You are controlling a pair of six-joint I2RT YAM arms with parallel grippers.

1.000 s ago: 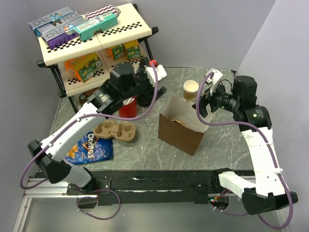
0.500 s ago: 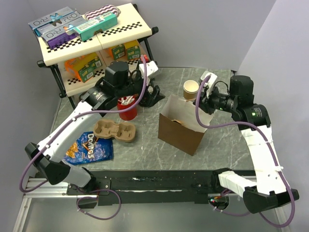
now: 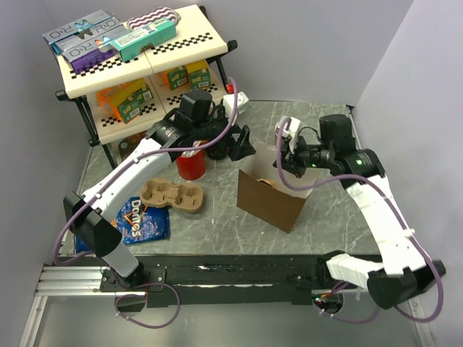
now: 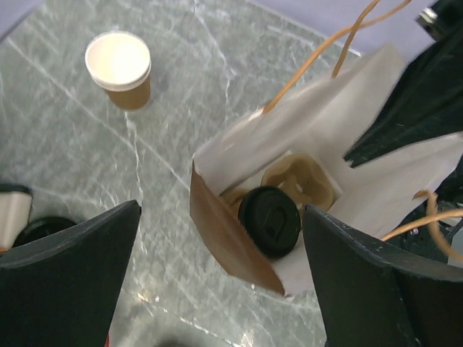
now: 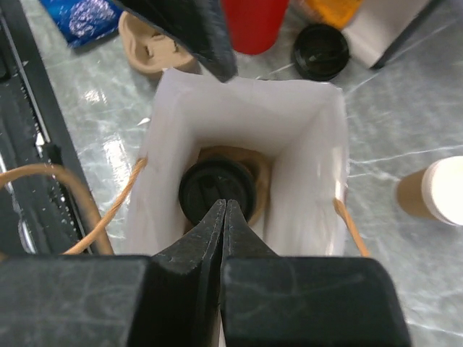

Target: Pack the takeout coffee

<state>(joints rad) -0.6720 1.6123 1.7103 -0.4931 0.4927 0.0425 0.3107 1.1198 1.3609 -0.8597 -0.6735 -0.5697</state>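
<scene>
The takeout coffee [image 4: 269,220] shows as a round black lid [image 5: 217,189] deep inside the brown paper bag [image 3: 271,199]. It sits in a tan cardboard carrier at the bag's bottom. My right gripper [image 5: 225,203] hangs over the bag's mouth, shut with nothing between its fingers, and its tips point down at the lid. In the top view the right gripper [image 3: 288,160] is at the bag's back right rim. My left gripper [image 4: 221,210] is open wide above the bag's left side, empty, and stands behind the bag [image 3: 239,141].
A lidless tan cup [image 4: 119,69] stands behind the bag. A red cup [image 3: 190,165], an empty cup carrier [image 3: 173,195] and a Doritos bag [image 3: 134,217] lie to the left. A loose black lid [image 5: 320,50] lies near the red cup. A shelf of boxes [image 3: 130,65] fills the back left.
My right gripper has closed and moved left over the bag's mouth. The left gripper, still open, has swung right toward the back of the bag.
</scene>
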